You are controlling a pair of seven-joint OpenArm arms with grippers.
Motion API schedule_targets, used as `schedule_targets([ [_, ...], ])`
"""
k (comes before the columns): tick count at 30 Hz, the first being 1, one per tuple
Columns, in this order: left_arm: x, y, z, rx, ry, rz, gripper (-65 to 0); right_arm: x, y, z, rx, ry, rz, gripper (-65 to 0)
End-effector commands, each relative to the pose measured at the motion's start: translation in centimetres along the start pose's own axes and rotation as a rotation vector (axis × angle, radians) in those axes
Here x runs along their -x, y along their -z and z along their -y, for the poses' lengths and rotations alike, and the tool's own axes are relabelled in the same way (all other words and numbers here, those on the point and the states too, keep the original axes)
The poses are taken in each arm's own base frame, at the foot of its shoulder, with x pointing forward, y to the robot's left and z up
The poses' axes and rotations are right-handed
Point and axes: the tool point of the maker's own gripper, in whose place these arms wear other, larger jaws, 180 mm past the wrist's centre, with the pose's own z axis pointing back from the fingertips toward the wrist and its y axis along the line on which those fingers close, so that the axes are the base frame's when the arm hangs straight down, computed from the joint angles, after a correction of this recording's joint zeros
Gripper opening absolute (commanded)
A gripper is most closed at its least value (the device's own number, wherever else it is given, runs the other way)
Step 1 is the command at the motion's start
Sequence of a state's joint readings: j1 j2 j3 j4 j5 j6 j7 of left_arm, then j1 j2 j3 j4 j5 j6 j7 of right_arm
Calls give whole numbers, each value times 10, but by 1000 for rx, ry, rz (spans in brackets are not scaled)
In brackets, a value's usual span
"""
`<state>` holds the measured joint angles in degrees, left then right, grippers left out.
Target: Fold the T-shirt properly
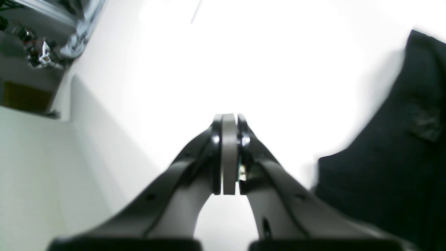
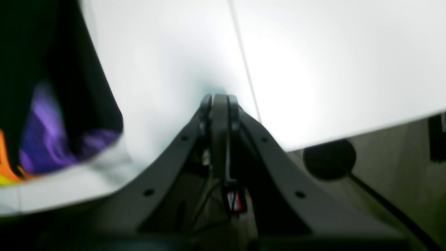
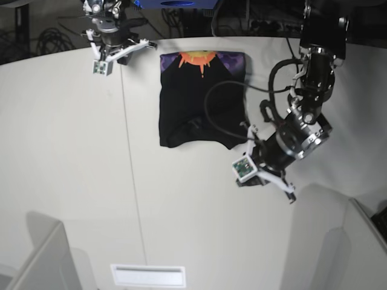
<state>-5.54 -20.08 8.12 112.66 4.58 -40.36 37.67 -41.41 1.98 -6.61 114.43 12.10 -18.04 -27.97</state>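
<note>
Base view: the T-shirt [image 3: 202, 99] lies on the white counter [image 3: 72, 151] as a compact black block, its orange-and-purple print showing along the far edge, between the two arms. The left pincer [image 1: 229, 153] hangs above bare counter, its jaws together on nothing, with the black cloth to its right and just beside it. The right pincer [image 2: 220, 115] is likewise pressed together and empty, hovering near the counter's edge, with the printed end of the garment to its left and apart from it. Judgement: the fold appears largely complete, though the near hem looks slightly rumpled and uneven. Risks from here: the left pincer sits close to the cloth's corner, so a sideways sweep of that arm could catch the edge and drag the layers open. A further grasp with jaws this near the hem could pick up only the top layer and undo the fold.
</note>
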Motion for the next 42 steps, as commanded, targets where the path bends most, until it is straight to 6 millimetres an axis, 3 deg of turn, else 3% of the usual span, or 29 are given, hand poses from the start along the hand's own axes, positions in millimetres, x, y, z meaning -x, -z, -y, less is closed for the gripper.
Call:
schedule_targets([
  [1, 2, -10, -6, -22, -4, 37, -650, -7, -6, 2, 2, -12, 40, -650],
  [10, 58, -68, 45, 9, -194, 118, -650, -35, -22, 24, 18, -118, 266, -650],
  [17, 79, -113, 91, 59, -307, 140, -650, -47, -47, 42, 10, -238, 422, -650],
  [34, 115, -173, 192, 246, -496, -67, -650, 18, -78, 69, 6, -341, 227, -650],
  [42, 141, -195, 237, 308, -606, -184, -650, 77, -98, 85, 29, -347, -11, -650],
])
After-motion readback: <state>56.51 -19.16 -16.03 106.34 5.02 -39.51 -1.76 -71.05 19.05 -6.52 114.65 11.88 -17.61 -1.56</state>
